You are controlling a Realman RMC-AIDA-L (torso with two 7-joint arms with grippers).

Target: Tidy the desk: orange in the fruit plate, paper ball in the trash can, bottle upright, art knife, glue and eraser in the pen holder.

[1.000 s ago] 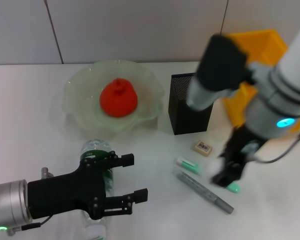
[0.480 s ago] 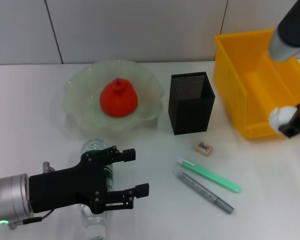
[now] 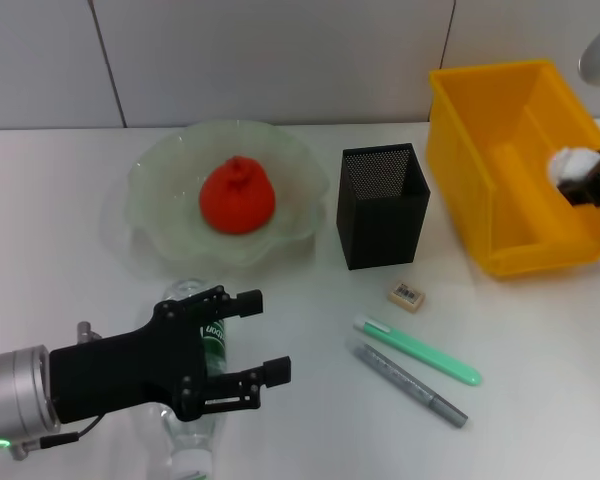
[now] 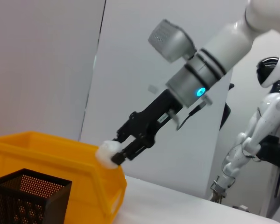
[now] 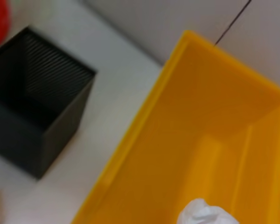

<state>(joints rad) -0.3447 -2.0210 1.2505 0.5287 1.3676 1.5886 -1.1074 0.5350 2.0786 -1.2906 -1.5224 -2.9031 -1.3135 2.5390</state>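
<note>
One drop is left for you: the right gripper [image 3: 586, 183], fingers clamped on the paper ball [image 3: 570, 164], hangs above the trash can [image 3: 485, 140] at frame right; the left gripper [image 3: 238, 350] is spread wide over the bottle [image 3: 197, 300]

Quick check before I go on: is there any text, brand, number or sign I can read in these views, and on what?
No text can be read.
Eraser: a small dark printed label, too small to read.
Bottle: dark green label with white marks, mostly hidden behind the left tool; illegible.
Grey pen-shaped item: faint marks on the barrel, illegible.
Trash can, pen holder: no print visible.
</note>
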